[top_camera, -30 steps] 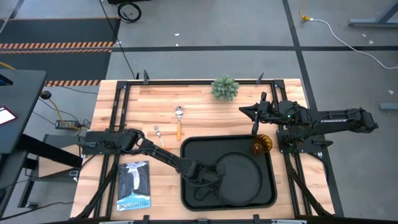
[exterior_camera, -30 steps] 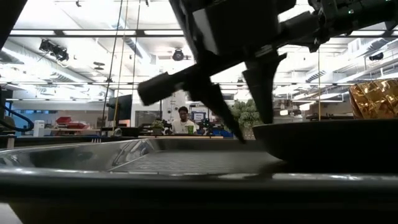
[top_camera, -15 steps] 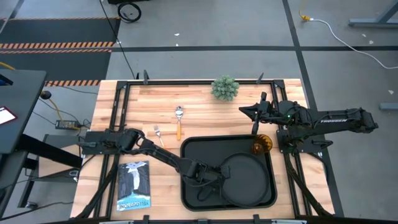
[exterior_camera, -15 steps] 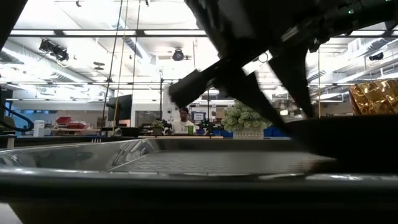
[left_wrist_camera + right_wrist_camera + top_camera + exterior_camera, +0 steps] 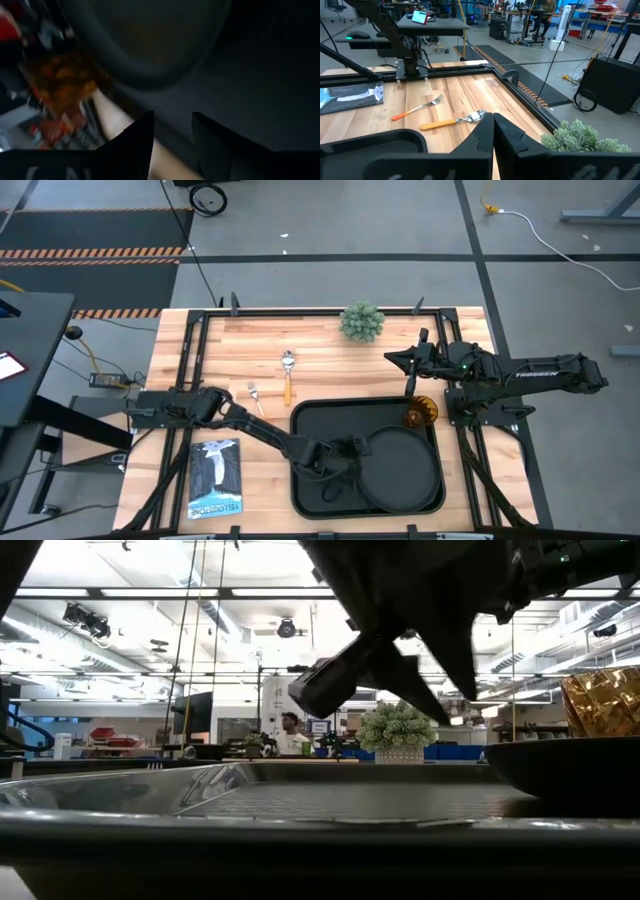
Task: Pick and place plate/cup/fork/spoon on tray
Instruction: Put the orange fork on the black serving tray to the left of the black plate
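Observation:
The round black plate [image 5: 402, 472] lies flat on the right half of the black tray [image 5: 310, 480]. It also shows in the low view [image 5: 570, 765]. The amber cup [image 5: 420, 412] stands in the tray's far right corner. The fork [image 5: 254, 394] and the spoon [image 5: 288, 376] lie on the wood beyond the tray's far left corner. My left gripper [image 5: 352, 452] is open and empty over the tray. It is just left of the plate's rim and, in the low view [image 5: 450, 705], above it. My right gripper [image 5: 392, 358] is shut and empty, above the table's far right.
A small potted plant [image 5: 361, 321] stands at the table's far edge. A booklet [image 5: 216, 478] lies near the front left. The left half of the tray is bare. A black frame runs along the table's edges.
My left gripper has moved toward the table's right edge across the tray. The plate has slid right along the tray with it. The fingers, which reached down to the plate's left rim, now stand above it.

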`<control>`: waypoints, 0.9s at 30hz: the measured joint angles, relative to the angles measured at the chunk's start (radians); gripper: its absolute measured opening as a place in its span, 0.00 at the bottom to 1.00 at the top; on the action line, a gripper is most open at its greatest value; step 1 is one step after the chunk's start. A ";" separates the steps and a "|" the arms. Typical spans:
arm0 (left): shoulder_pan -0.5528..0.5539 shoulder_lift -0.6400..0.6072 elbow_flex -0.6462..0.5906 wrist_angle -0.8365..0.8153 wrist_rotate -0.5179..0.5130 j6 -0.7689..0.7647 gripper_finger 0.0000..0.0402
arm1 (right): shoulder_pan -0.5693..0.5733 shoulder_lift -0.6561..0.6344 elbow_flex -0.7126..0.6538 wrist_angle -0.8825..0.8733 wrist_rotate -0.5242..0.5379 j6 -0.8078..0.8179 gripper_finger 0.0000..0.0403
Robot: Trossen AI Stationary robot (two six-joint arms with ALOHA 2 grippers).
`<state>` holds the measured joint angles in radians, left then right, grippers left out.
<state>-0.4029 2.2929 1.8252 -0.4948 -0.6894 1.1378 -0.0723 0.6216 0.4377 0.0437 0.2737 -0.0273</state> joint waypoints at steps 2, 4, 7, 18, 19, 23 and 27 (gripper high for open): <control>-0.001 0.000 0.000 -0.039 -0.081 -0.001 0.35 | 0.000 0.000 0.000 0.000 0.000 -0.002 0.02; -0.001 0.000 0.000 -0.087 -0.167 -0.034 0.35 | 0.000 0.000 0.000 0.000 0.000 -0.007 0.02; 0.004 -0.020 0.000 -0.207 -0.169 -0.190 0.35 | 0.000 0.000 0.000 0.000 0.000 -0.009 0.02; 0.120 -0.178 0.002 -0.420 0.210 -0.823 0.25 | 0.000 0.000 0.000 0.007 0.000 -0.007 0.02; 0.139 -0.194 0.002 -0.417 0.291 -0.881 0.23 | 0.000 0.000 0.000 0.007 0.000 -0.001 0.02; 0.207 -0.226 0.000 -0.416 0.547 -1.056 0.14 | 0.000 0.000 0.000 0.007 -0.006 0.010 0.02; 0.277 -0.262 0.000 -0.425 0.795 -1.143 0.07 | 0.000 0.000 0.000 0.003 -0.007 0.016 0.02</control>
<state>-0.1258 2.0312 1.8256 -0.9202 0.1058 -0.0049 -0.0719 0.6212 0.4377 0.0471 0.2668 -0.0109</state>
